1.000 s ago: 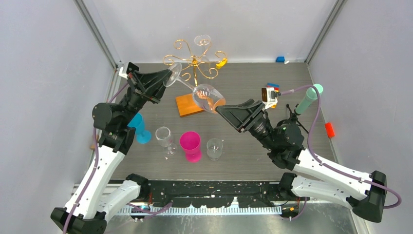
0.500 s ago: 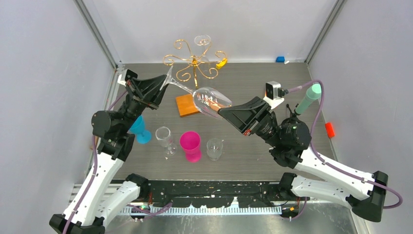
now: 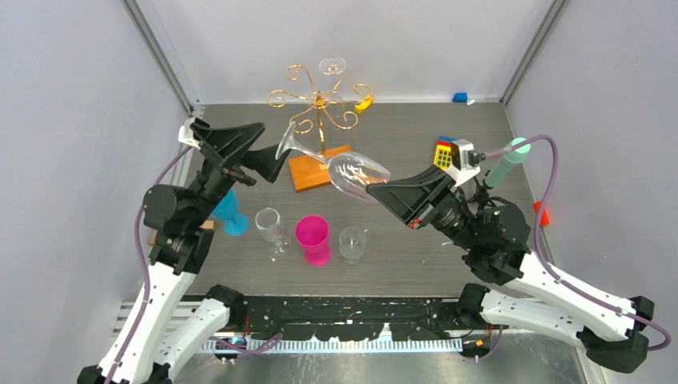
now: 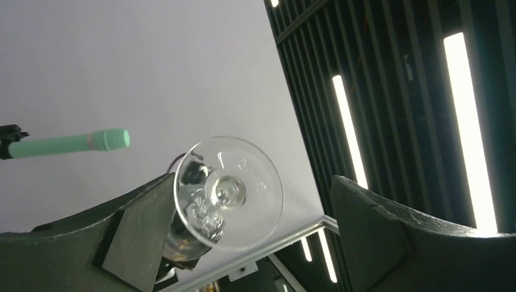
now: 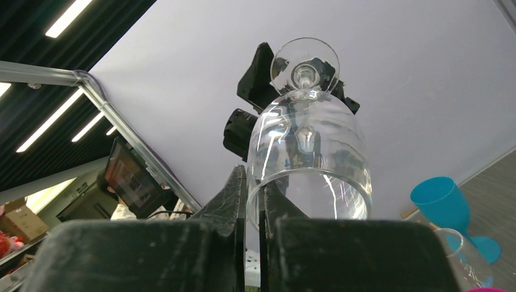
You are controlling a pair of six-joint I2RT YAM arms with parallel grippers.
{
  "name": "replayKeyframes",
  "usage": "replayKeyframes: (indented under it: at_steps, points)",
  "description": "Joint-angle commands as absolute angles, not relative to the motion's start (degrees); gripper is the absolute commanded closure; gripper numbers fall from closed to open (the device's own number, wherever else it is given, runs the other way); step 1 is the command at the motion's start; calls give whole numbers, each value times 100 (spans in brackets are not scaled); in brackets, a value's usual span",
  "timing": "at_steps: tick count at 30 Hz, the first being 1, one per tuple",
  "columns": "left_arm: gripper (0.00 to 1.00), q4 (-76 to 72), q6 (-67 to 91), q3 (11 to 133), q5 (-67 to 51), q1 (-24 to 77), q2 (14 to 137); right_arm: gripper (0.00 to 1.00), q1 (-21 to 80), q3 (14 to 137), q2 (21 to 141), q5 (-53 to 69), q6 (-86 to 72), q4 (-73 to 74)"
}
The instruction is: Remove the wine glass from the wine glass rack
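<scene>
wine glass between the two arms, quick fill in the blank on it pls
The right gripper grips the wine glass by the ____ of its bowl.
The left gripper has its jaws ____ around the glass's foot.
The cup standing between two clear glasses is ____.
Missing words: rim; open; pink.

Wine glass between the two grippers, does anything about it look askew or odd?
The wine glass is tipped nearly sideways, off the wine glass rack, held only by the right gripper pinching its bowl rim. The left gripper stands open around its foot. No breakage shows.
</scene>
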State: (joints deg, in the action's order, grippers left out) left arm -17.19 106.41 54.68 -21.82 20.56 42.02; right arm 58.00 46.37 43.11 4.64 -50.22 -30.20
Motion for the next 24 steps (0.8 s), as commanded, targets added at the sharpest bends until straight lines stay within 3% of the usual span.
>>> replayKeyframes:
  at_steps: [1,7,12,24]
  points:
    - [0,-1061,9786,5564,-2007,2039,3779,100,5818,5098,3889,-240,-4572,-2593]
    - [0,-545,8335,5773,-2304,2039,3638,100,5818,5472,3624,-946,-4229,-1134]
    - [0,1601,6108,6690,-3040,2039,3756,100,5813,6330,3539,-1588,-3950,1860]
    - [0,3571,4293,7239,-2548,2039,3625,100,5813,8127,4424,-3188,-4172,6676]
